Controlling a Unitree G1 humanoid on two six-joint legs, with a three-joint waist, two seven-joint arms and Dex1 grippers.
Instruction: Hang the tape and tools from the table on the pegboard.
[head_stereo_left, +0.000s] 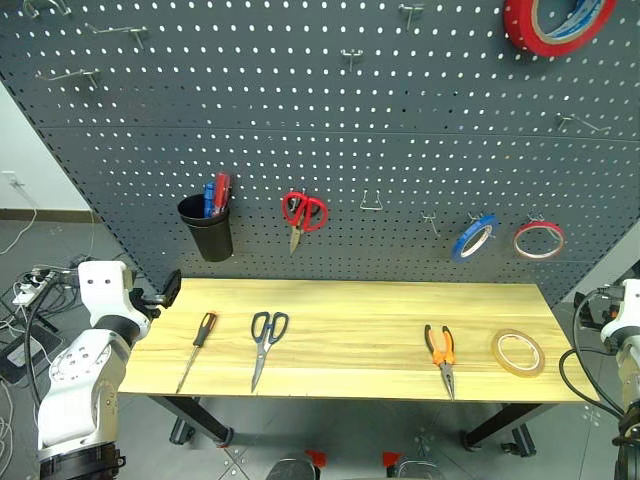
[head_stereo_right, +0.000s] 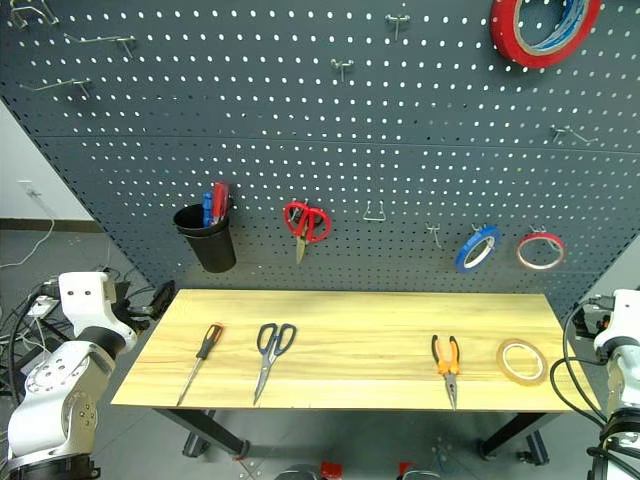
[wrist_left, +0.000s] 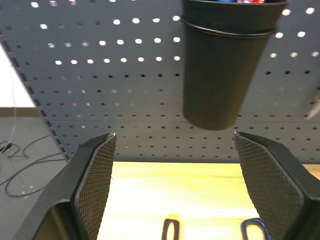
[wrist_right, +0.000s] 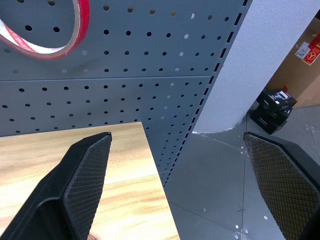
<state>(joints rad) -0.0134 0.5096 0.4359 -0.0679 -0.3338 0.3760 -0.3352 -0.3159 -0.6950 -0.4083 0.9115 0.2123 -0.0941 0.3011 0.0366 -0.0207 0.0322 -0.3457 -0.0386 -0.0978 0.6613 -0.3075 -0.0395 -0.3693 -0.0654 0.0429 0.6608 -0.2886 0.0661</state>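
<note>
Tape (head_stereo_left: 517, 352) on table (head_stereo_left: 350, 330) in head views; both wrist views: tools wide, empty.

No lettering, brand, number or sign can be read anywhere. A cardboard box (wrist_right: 306, 50) on the floor past the end of the pegboard (wrist_right: 150, 45) carries a red-and-white sticker, too small and blurred to make out. The tools, tape rolls and black cup show no markings that can be read.
</note>
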